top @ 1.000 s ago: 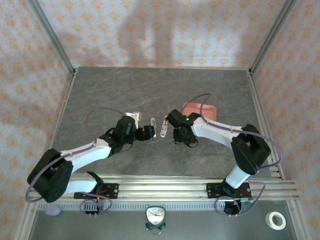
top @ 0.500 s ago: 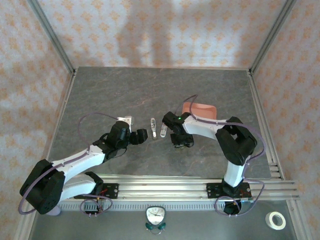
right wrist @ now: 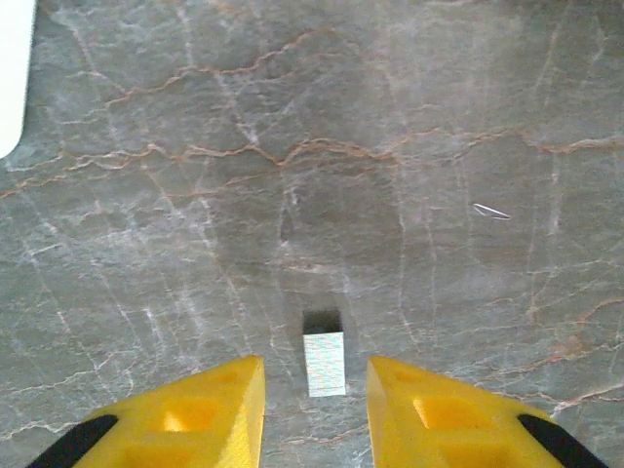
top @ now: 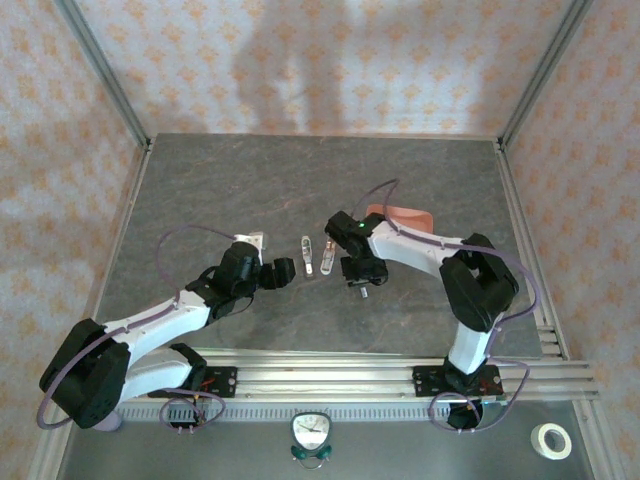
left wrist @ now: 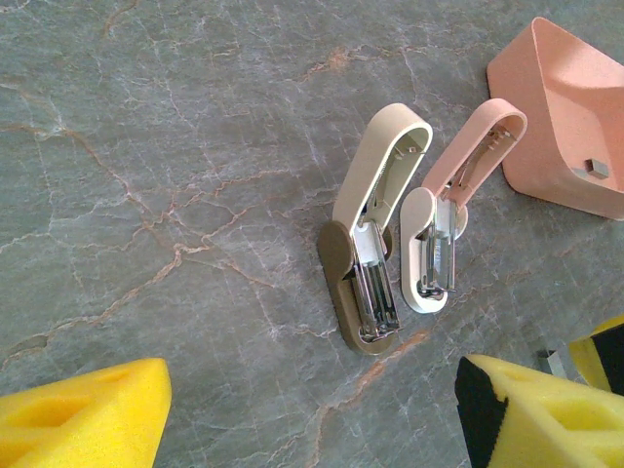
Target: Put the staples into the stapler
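Between the fingers [right wrist: 219, 400] of the right gripper [right wrist: 315, 378], a staple strip [right wrist: 324, 363] is seen lying flat on the table [right wrist: 439, 146], touched by neither pad. The jaws are parted narrowly, only a little wider than the strip, whereas a second ago they were almost closed. From this it is judged that the strip has just been let go onto the stone, not fed into a stapler.

Ahead of the left gripper [left wrist: 307, 395], two staplers are laid side by side with their lids hinged up: a tan stapler [left wrist: 369, 263] and, just beside it, a pink stapler [left wrist: 441, 229]. This gripper is held wide and empty. Over the last second it has been drawn back from the staplers, and it has not shifted in the last half of that time. Beyond the pink stapler, a small grey piece [left wrist: 592, 168] is left in the salmon tray [left wrist: 546, 88].

The loading step is therefore not yet done. The strip is probably set down so it can be regripped at a better angle, and it will need to be lifted again and lined up with an open channel.
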